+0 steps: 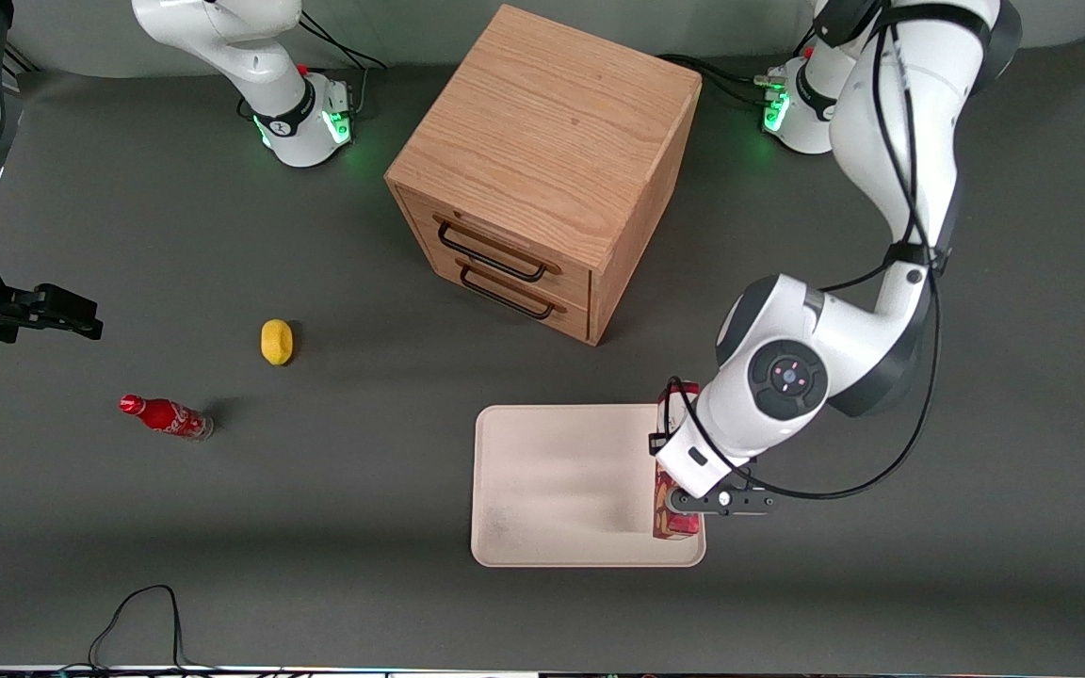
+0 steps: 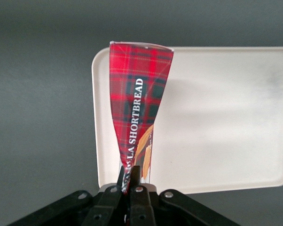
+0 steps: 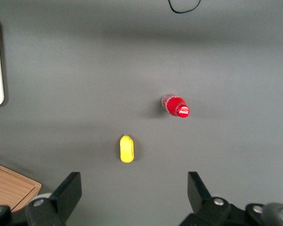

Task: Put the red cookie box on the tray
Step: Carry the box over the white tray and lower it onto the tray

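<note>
Between tool (image 2: 130, 181) fingers, red cookie box (image 2: 137, 110)

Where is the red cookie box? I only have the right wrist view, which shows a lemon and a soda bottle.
Observer: The red cookie box hangs in the air over the tray at the working arm's end.
Operator: Is it released?
Observer: No, the claw is shut on its upper edge.
Operator: Anything on the tray?
Observer: Nothing; its surface is bare in the left wrist view.
Operator: What's that wood corner?
Observer: A wooden cabinet with two drawers, farther from the front camera than the tray.
</note>
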Available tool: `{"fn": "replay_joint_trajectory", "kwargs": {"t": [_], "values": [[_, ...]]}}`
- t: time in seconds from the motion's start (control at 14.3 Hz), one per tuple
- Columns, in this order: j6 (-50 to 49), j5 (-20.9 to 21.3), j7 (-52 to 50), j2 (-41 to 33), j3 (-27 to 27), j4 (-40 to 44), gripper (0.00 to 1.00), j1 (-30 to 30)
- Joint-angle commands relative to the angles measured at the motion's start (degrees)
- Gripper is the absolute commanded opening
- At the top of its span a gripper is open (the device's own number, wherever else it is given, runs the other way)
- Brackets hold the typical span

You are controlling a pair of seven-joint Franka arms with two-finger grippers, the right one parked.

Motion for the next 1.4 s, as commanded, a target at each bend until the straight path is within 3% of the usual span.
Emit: {"fn": "replay_joint_trajectory", "kwargs": {"t": [0.0, 0.35, 0.63, 1.05, 1.12, 1.19, 1.26, 1.33], "values": [[0.17, 0.79, 0.75, 1.77, 0.33, 0.59, 0.0, 0.21], [8.68, 1.58, 0.57, 4.42, 2.27, -2.39, 0.0, -0.31], [9.05, 2.71, -5.04, 4.42, 2.35, -2.66, 0.0, -0.66], [9.14, 3.86, -5.67, 4.42, 2.27, -3.63, 0.0, -1.02], [9.14, 3.86, -5.58, 4.42, 2.27, -3.72, 0.28, -0.93], [9.14, 3.95, -5.58, 4.42, 2.35, -4.07, 0.75, -0.93], [9.05, 4.04, -5.75, 4.07, 2.35, -4.51, 1.0, -0.93], [8.7, 4.13, -6.54, 3.8, 2.44, -4.42, 1.0, -0.93]]}}
